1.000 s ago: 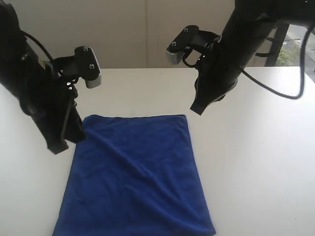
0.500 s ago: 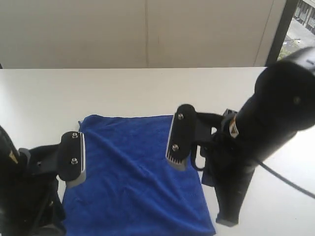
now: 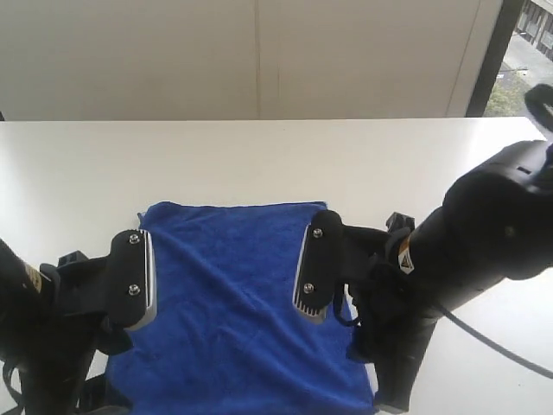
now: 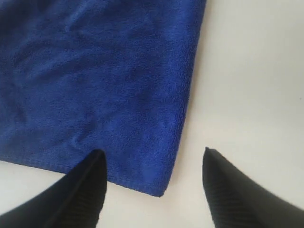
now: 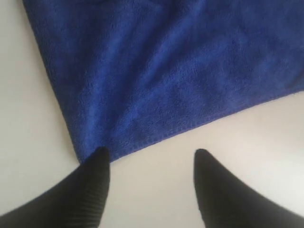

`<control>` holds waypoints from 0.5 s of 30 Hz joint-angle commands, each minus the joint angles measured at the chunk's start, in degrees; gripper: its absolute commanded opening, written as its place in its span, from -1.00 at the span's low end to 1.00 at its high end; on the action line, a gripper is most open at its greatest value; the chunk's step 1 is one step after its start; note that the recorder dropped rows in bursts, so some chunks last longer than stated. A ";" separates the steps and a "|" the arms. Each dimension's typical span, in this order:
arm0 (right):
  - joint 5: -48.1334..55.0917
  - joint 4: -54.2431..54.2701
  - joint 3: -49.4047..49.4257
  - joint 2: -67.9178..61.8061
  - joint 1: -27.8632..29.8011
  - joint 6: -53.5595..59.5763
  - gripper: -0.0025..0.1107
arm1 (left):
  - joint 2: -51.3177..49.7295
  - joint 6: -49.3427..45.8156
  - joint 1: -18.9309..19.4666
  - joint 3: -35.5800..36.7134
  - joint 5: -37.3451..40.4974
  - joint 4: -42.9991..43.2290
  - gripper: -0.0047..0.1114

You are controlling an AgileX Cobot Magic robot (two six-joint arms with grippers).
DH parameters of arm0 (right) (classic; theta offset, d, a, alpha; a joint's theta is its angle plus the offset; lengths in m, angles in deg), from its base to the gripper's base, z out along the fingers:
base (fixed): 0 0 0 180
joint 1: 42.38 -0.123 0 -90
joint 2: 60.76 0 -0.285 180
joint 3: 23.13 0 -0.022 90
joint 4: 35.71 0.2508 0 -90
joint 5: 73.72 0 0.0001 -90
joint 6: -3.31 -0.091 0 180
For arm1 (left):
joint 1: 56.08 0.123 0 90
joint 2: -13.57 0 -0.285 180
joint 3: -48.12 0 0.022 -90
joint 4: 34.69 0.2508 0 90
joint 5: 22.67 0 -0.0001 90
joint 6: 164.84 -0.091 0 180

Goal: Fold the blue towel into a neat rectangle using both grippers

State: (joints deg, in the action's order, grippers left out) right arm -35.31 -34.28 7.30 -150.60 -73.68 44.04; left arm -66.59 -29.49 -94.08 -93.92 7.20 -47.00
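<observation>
The blue towel [image 3: 229, 285] lies flat on the white table [image 3: 259, 156] with soft creases. My left arm [image 3: 52, 337] hangs over its near left corner and my right arm [image 3: 484, 242] over its near right corner. The left gripper [image 4: 152, 151] is open; one finger lies over the blue towel [image 4: 95, 71] and the other over bare table, with the towel's corner between them. The right gripper [image 5: 150, 150] is open just off the edge of the blue towel [image 5: 166, 71], one fingertip at the towel's corner. Neither holds anything.
A pale wall runs behind the table's far edge. A dark window frame [image 3: 484, 60] stands at the back right. Bare white table [image 3: 78, 173] surrounds the towel on the left, right and far sides.
Both arms have swung from above the towel's far corners down to its near corners. The towel has not moved.
</observation>
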 commanded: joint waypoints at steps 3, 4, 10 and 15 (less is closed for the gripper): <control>-3.61 0.07 2.81 -3.38 -0.10 5.06 0.10 | -1.68 -2.08 -0.39 4.70 -2.44 1.39 0.19; -4.56 0.07 3.28 -3.68 -0.10 5.19 0.10 | -1.68 -2.08 -0.39 5.16 -3.78 1.39 0.19; -8.58 0.28 4.72 -4.79 -0.10 5.51 0.10 | -2.38 -2.08 -0.39 5.57 -6.31 1.39 0.19; -10.76 0.39 5.23 -5.89 -0.31 5.51 0.10 | -3.08 -2.08 -0.39 7.15 -7.61 1.28 0.19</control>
State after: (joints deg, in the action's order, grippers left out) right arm -44.58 -34.28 11.94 -156.02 -73.77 48.84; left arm -69.46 -31.43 -94.08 -88.01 -0.63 -45.40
